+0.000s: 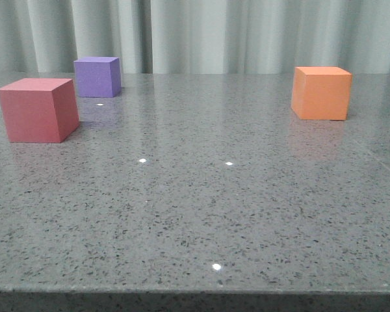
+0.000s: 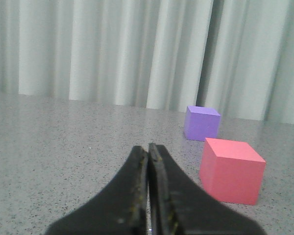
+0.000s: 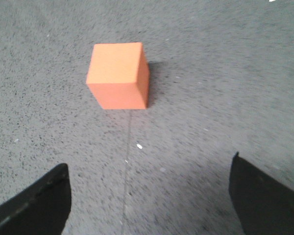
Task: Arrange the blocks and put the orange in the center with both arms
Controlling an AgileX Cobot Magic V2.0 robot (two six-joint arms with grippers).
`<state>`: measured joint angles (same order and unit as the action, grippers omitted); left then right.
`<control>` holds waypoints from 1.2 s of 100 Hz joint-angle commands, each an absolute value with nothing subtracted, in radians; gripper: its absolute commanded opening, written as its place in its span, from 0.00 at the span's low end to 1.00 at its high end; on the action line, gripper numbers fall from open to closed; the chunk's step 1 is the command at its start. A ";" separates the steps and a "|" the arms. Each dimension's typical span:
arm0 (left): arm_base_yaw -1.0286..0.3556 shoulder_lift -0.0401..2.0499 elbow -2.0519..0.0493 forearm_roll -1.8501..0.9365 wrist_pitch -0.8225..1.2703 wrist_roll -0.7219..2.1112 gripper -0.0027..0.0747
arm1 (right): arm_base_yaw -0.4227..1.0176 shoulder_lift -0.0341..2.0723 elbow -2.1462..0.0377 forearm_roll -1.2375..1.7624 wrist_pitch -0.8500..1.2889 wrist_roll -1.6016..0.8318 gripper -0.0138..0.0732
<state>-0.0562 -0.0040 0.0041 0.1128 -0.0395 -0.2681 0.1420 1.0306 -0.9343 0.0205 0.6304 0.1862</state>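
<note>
The red-pink cube (image 1: 38, 109) sits at the left of the grey table, the purple cube (image 1: 97, 76) behind it, the orange cube (image 1: 321, 92) at the right. No gripper shows in the front view. In the left wrist view my left gripper (image 2: 148, 148) is shut and empty, low over the table, with the red-pink cube (image 2: 231, 170) and the purple cube (image 2: 201, 123) ahead to one side. In the right wrist view my right gripper (image 3: 149, 166) is open wide and empty above the table, and the orange cube (image 3: 118, 76) lies ahead of it, apart from the fingers.
The speckled grey table (image 1: 201, 208) has its front edge near the bottom of the front view. A pale curtain (image 1: 201, 32) hangs behind the table. A thin seam (image 3: 127, 166) runs across the tabletop in the right wrist view.
</note>
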 commanded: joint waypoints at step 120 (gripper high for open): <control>-0.051 -0.017 0.045 0.103 -0.115 -0.276 0.01 | 0.263 1.726 -1.556 0.028 0.705 0.214 0.60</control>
<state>-0.0562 -0.0040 0.0041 0.1128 -0.0395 -0.2681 0.2361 1.7844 -1.4921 0.0259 0.7401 0.1977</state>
